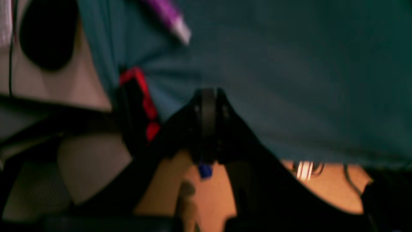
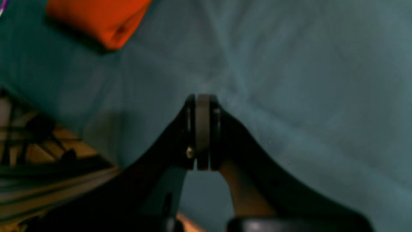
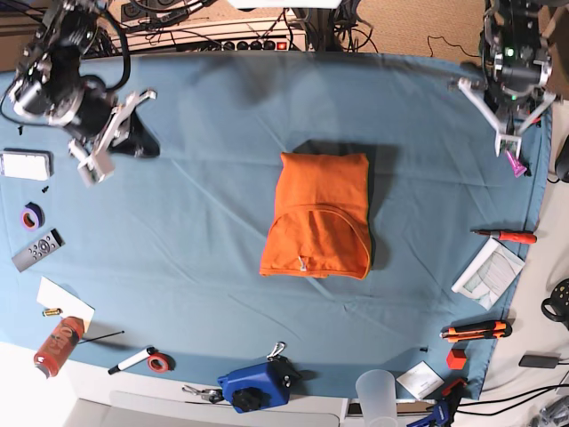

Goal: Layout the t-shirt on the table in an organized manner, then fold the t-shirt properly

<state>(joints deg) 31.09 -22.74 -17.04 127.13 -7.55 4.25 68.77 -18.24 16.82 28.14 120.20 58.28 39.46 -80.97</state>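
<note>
The t-shirt lies folded mid-worktop, long axis near-to-far, between my tools (both pressed together, empty), neither clearly nearer.

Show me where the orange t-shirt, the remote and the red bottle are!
t-shirt (image 3: 317,213): base view, middle of the folded fabric.
remote (image 3: 38,250): base view, middle of its grey body.
red bottle (image 3: 57,345): base view, middle of its side.

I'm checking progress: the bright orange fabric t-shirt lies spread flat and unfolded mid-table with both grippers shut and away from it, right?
Not quite. In the base view the bright orange fabric t-shirt is already folded into a compact rectangle; the rest holds.
</note>
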